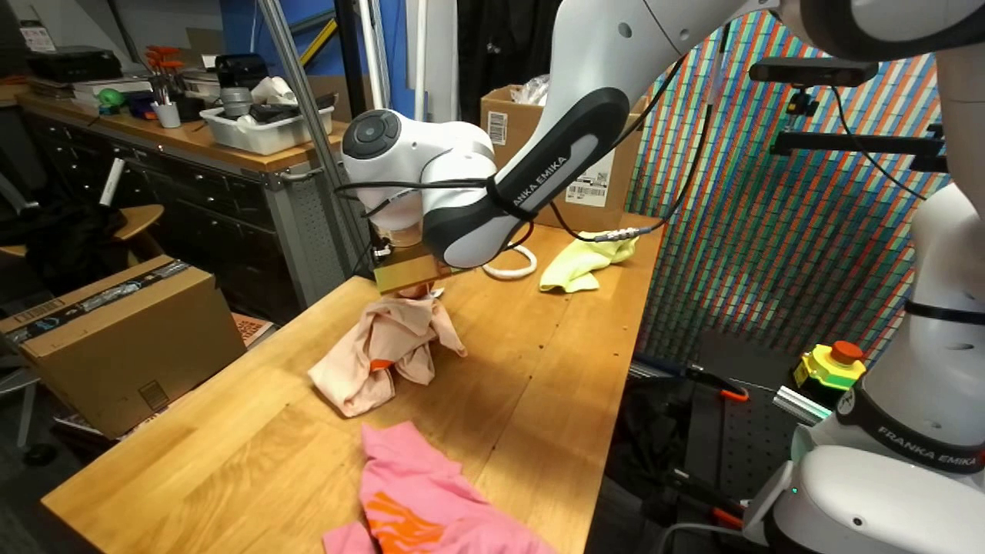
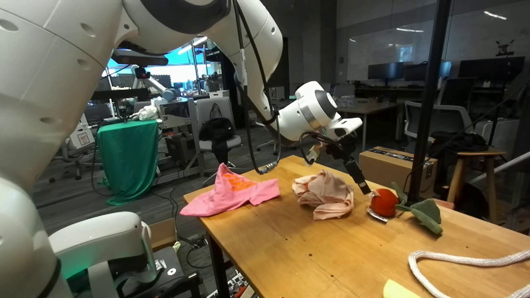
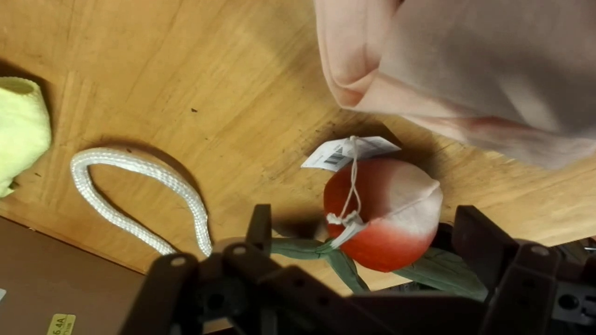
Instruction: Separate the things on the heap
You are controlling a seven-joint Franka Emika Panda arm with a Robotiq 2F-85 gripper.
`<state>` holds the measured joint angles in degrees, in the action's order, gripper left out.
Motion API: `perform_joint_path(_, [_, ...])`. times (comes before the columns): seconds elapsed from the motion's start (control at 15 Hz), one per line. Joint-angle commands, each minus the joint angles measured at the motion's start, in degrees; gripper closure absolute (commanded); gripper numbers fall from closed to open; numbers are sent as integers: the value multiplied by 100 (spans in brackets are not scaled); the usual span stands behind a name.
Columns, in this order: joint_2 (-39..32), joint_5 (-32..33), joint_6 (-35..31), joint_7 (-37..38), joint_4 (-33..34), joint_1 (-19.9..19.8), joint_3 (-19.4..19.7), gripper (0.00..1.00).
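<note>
My gripper (image 3: 363, 211) is open in the wrist view. Its fingers stand on either side of the small red ball (image 3: 372, 209), which has green leaves and a white tag. In an exterior view the fingertips (image 2: 365, 188) are just above and beside the ball (image 2: 384, 203). The cream cloth (image 2: 325, 196) with reddish marks lies crumpled close by, apart from the ball. The pink cloth (image 1: 431, 500) lies separately at one table end. The white cord (image 3: 135, 165) is looped on the table, with the yellow-green cloth (image 3: 21, 130) beyond it. The arm hides the gripper in an exterior view.
A tall cardboard box (image 1: 573, 192) stands at the table's far end, behind the yellow-green cloth. Another cardboard box (image 1: 131, 338) is off the table beside its long edge. A dark post (image 2: 430, 99) rises along that edge near the ball's leaves. Cables hang from the arm.
</note>
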<state>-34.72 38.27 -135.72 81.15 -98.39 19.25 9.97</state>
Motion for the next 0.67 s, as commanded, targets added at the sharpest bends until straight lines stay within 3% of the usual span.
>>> perform_joint_path(0.0, [-187, 181, 19, -258, 317, -161, -54, 0])
perform_joint_path(0.6, [-617, 8, -248, -1268, 968, -547, -165, 0])
